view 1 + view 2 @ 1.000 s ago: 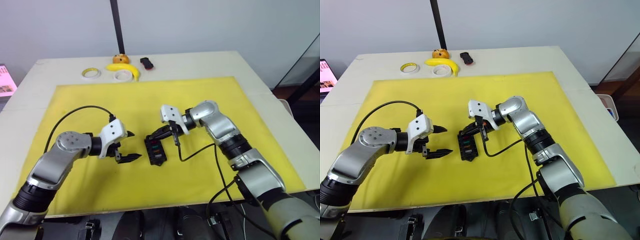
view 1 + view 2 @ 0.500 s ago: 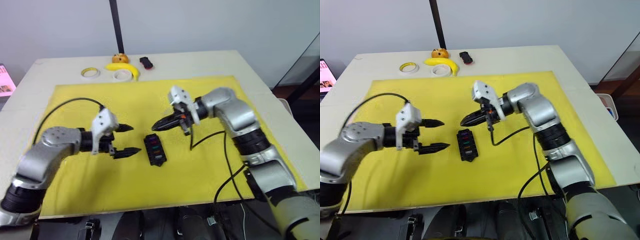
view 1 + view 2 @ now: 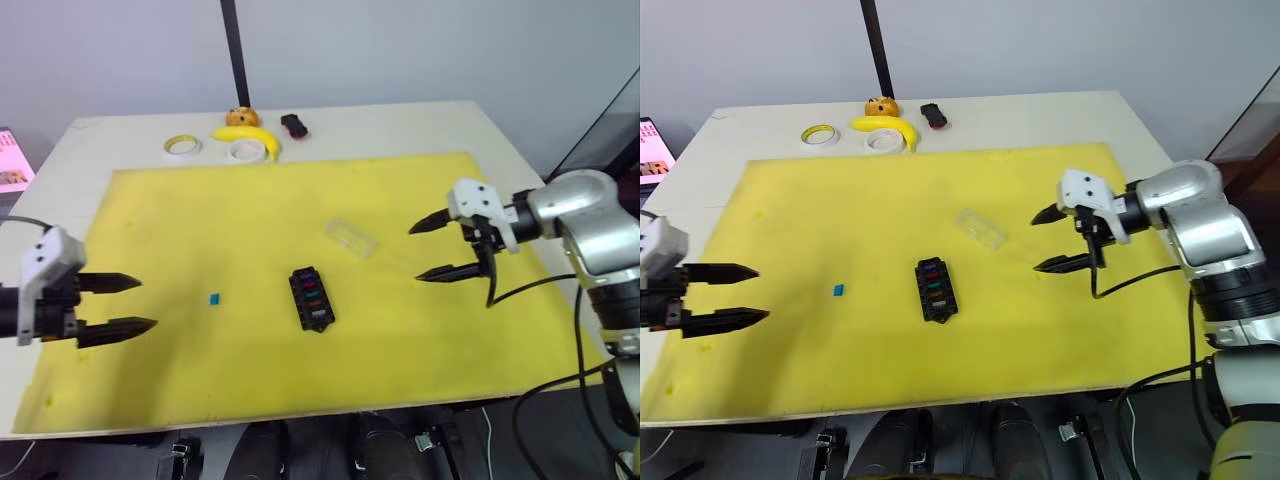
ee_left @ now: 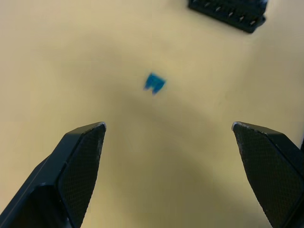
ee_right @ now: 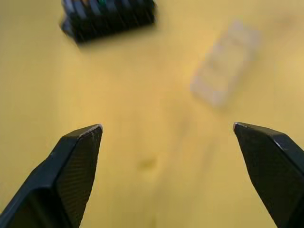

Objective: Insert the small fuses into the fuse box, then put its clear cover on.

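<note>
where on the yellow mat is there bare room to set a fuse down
Bare mat lies between the left gripper and the blue fuse, and along the near edge below the fuse box. It is tighter between the clear cover and the right gripper.

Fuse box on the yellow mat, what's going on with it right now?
Nobody is touching the fuse box; it sits mid-mat with several fuses in its slots. One blue fuse lies loose beside it, and the clear cover lies apart, not yet on. The left hand and right hand both hang open and empty, out at the mat's sides.
</note>
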